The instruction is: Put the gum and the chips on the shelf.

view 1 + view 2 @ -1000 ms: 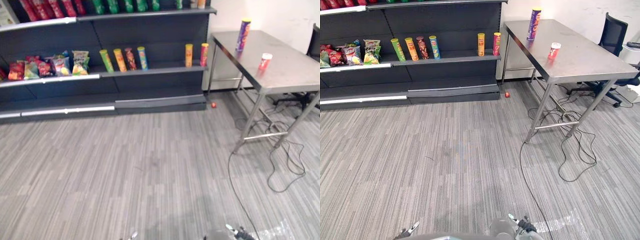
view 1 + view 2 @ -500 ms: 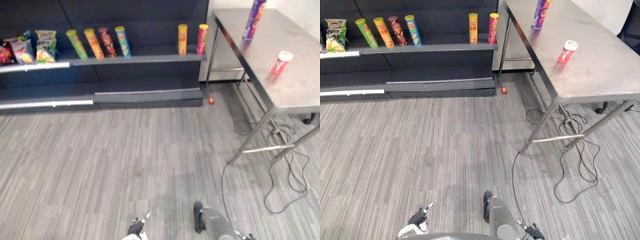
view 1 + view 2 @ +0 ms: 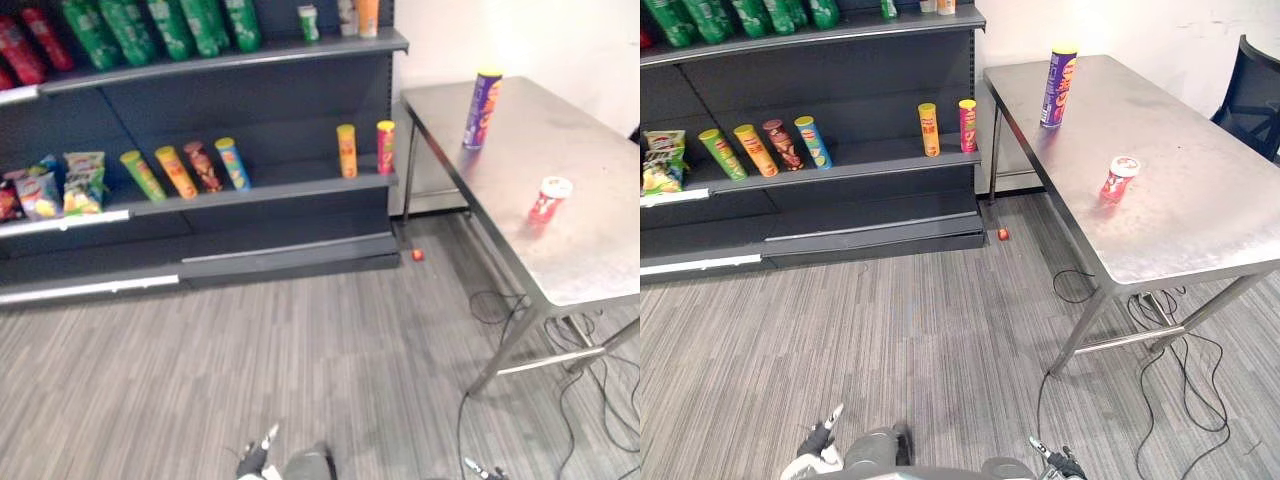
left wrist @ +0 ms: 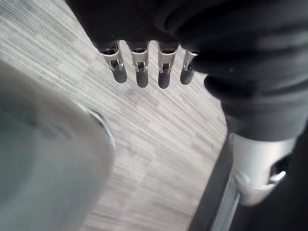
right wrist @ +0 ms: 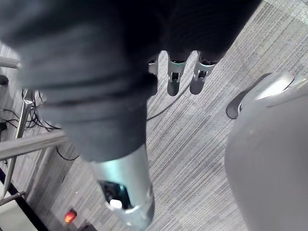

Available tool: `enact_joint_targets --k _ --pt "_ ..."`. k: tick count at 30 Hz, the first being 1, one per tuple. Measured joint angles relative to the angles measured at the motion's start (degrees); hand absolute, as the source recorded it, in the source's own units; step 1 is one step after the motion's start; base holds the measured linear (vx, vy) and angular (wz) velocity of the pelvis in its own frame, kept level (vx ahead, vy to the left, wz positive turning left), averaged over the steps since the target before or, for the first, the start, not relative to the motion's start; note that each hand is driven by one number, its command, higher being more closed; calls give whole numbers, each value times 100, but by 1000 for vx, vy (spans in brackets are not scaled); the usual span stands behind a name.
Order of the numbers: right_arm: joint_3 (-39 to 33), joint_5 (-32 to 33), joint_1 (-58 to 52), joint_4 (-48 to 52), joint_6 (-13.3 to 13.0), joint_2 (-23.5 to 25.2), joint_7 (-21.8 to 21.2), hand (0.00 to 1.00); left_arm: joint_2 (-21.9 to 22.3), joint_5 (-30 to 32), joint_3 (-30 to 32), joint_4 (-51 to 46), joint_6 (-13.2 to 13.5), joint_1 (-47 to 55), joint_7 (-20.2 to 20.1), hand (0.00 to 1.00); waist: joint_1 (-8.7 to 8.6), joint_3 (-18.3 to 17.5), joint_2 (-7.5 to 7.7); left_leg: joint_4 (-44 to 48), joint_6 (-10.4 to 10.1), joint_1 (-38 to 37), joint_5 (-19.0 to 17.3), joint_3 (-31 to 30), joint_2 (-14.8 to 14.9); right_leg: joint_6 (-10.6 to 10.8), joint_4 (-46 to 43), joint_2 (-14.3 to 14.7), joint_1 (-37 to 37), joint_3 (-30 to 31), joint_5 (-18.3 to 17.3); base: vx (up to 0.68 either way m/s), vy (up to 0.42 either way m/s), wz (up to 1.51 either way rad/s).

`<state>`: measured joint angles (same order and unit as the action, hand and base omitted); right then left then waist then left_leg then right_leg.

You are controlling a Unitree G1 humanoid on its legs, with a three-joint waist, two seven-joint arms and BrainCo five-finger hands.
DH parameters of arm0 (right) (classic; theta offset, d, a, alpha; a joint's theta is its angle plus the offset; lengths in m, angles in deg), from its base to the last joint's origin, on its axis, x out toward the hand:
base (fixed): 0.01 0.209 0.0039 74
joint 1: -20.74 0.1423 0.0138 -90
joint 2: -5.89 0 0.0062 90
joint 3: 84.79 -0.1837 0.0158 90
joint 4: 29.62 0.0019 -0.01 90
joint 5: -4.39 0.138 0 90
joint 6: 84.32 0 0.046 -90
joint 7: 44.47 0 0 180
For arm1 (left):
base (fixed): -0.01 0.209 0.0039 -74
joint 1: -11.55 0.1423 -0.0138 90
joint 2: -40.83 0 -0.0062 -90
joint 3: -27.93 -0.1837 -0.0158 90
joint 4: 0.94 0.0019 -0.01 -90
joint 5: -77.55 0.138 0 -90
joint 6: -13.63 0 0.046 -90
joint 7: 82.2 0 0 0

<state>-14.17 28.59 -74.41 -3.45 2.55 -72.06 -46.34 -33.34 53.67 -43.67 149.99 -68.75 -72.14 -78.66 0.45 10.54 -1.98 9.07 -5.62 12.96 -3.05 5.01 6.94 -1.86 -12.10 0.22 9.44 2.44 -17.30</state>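
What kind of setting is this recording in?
Probably a mock shop in an office: a dark shelf stocked with chip cans and snack bags, beside a steel table and office chair.

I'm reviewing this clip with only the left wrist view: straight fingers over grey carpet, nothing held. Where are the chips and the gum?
Observer: Both stand on the steel table on the robot's right. The purple chips can is at its far end and the red gum tub is nearer.
Operator: Is the right hand carrying anything?
Observer: No. The right wrist view shows the right hand with straight fingers, holding nothing.
Operator: Is there room on the shelf?
Observer: Yes. The lower shelf has a bare stretch between the blue can and the orange can.
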Motion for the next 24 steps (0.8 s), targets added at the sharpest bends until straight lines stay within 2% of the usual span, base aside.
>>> enact_joint_targets --k 1,2,3,4,5,6,8,9,10,11,12,14,15,16,18,19,20,21,22,23,24 --pt "124 -113 11 3 -7 -15 -1 0 -6 -82 4 4 -1 13 -13 0 151 -59 22 139 -50 81 485 -78 -28 38 86 -25 34 202 -84 449 321 -54" --pt "191 -173 56 -10 -10 -20 -7 0 -60 -84 21 40 -16 34 -35 0 190 -138 55 357 119 204 560 -73 -111 56 207 -110 58 339 -141 472 314 -57" --pt "198 -177 129 -90 -7 39 -48 0 -145 -69 80 118 -8 45 -69 0 179 -191 190 785 243 338 124 53 -203 14 268 -252 91 462 -147 493 303 -52" --pt "233 -179 172 -196 -7 91 -87 0 -180 -73 220 254 -15 85 -85 0 224 -272 307 1061 357 376 -147 280 -247 63 176 -368 27 772 -32 567 363 -52" --pt "274 -181 150 -224 -10 112 -102 0 -199 -71 284 297 -31 142 -83 0 230 -349 366 1115 440 350 -228 401 -280 113 75 -439 -44 966 -4 459 311 -66" --pt "300 -195 129 -279 6 135 -118 0 -227 -70 316 303 -39 290 -84 0 231 -475 463 1070 613 177 -372 644 -381 182 -238 -535 -156 1345 36 428 282 -70" --pt "292 -329 37 -279 -6 126 -118 0 -203 -72 291 312 -60 363 -73 0 293 -537 468 881 726 -249 -552 970 -472 438 -1078 -538 -423 1727 191 386 219 -80" --pt "286 -385 32 -309 3 130 -126 0 -222 -51 197 304 -67 371 -78 0 276 -526 446 772 765 -530 -669 1093 -534 719 -1994 -433 -738 1906 410 384 228 -69" --pt "223 -387 36 -249 -9 132 -124 0 -271 -7 93 301 -69 387 -78 0 242 -498 435 671 818 -845 -777 1232 -571 974 -2973 -289 -1089 2013 853 362 216 -56" --pt "211 -388 33 -225 -11 117 -124 0 -297 -1 -7 298 -69 389 -79 0 177 -466 420 616 861 -1030 -832 1273 -588 1126 -3391 -233 -1213 1989 1194 265 170 -33" --pt "193 -389 12 -206 -14 93 -123 0 -356 54 -220 285 -76 375 -82 0 98 -399 339 494 899 -1361 -931 1303 -613 1241 -4051 -222 -1410 1804 1819 215 121 -13" --pt "191 -387 -66 -100 -20 84 -127 0 -457 217 -429 267 -77 241 -95 0 74 -383 373 357 936 -1739 -1063 1312 -669 1245 -4834 -367 -1781 1230 1882 221 105 -5" --pt "185 -388 -112 -42 -21 72 -131 0 -468 279 -477 251 -78 160 -95 0 65 -362 388 235 930 -1930 -1100 1289 -697 1147 -5127 -496 -1993 881 1819 298 106 6" --pt "184 -392 -190 -9 -20 51 -132 0 -500 280 -521 234 -79 39 -92 0 32 -308 381 52 948 -2223 -1151 1182 -742 957 -5300 -661 -2190 415 1617 247 78 20" --pt "145 -397 -344 -20 -11 63 -129 0 -491 313 -590 233 -83 -52 -91 0 -112 -251 375 -206 953 -2598 -1232 1033 -741 734 -5046 -751 -2416 -196 1044 262 39 34" --pt "144 -396 -407 -46 0 67 -135 0 -491 396 -593 232 -88 -57 -92 0 -193 -218 385 -278 924 -2717 -1276 969 -729 675 -4742 -747 -2500 -413 865 255 -9 31" --pt "139 -397 -431 -103 -1 69 -138 0 -489 425 -589 234 -94 -67 -93 0 -213 -188 377 -323 917 -2802 -1314 938 -719 613 -4452 -735 -2554 -555 781 290 -42 28" --pt "116 -397 -479 -248 5 64 -141 0 -476 473 -569 236 -135 -112 -93 0 -233 -134 362 -401 871 -2945 -1397 895 -697 534 -3750 -702 -2624 -861 734 344 -76 25" --pt "105 -404 -527 -287 29 63 -151 0 -447 503 -539 234 -154 -169 -96 0 -245 -78 334 -466 797 -3077 -1486 870 -650 506 -2863 -638 -2646 -1183 749 366 -92 23" --pt "57 -407 -525 -318 44 62 -164 0 -432 504 -507 235 -155 -180 -100 0 -277 -67 320 -525 757 -3146 -1525 861 -624 493 -2417 -602 -2644 -1344 773 428 -120 19" --pt "-61 -410 -476 -361 53 64 -208 0 -389 508 -458 236 -156 -180 -103 0 -339 -57 306 -682 671 -3312 -1605 849 -592 450 -1505 -571 -2668 -1754 924 483 -137 19"
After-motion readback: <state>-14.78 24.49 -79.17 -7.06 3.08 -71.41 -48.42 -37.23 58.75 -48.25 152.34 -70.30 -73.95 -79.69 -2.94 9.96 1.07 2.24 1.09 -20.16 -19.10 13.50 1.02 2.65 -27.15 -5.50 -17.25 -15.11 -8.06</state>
